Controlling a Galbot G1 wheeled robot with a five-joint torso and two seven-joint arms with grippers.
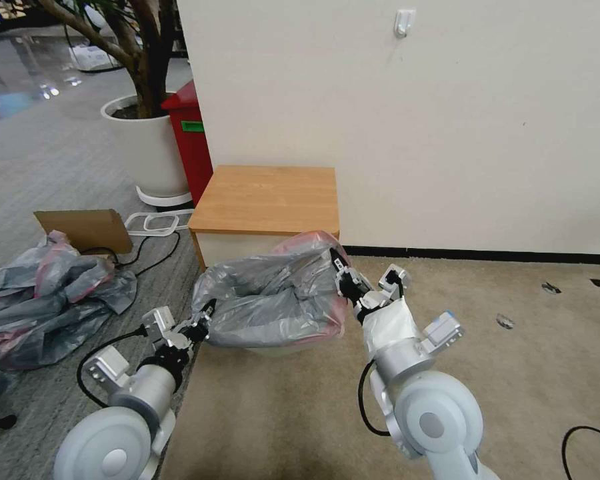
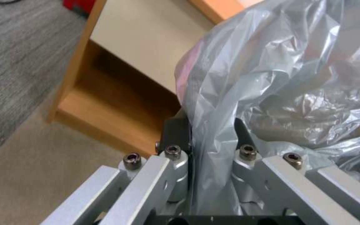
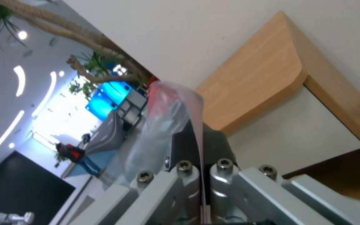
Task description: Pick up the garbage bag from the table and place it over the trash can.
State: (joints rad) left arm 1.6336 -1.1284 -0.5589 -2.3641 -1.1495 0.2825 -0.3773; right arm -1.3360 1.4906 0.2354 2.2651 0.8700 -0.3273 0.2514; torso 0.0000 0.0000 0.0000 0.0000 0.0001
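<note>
- Left hand (image 1: 203, 323): at the near-left edge of the garbage bag (image 1: 273, 293), its two fingers pressed together on a fold of the grey film. In the left wrist view the left hand (image 2: 211, 137) has the film of the garbage bag (image 2: 280, 81) running down between its dark fingertips (image 2: 176, 131).
- Right hand (image 1: 340, 267): at the far-right corner of the bag, clamped on the pink-red rim. In the right wrist view the right hand (image 3: 201, 147) pinches a thin pink edge of the garbage bag (image 3: 167, 109) between closed fingers.
- Garbage bag: stretched open between the two hands, mouth upward, draped over the trash can (image 1: 273, 348), of which a pale sliver shows under the bag's lower edge. It stands on the beige carpet directly in front of the worktop (image 1: 267, 197).
- Worktop: a light-brown wooden nightstand against the white wall, just behind the bag; its white drawer front (image 2: 147, 34) and shelf gap lie beside the bag.
- Heap of grey and pink plastic sheeting (image 1: 47, 300): on the grey carpet, well to the left of the bag.
- Red bin (image 1: 190, 143) and white planter (image 1: 147, 150): left of and behind the worktop.
</note>
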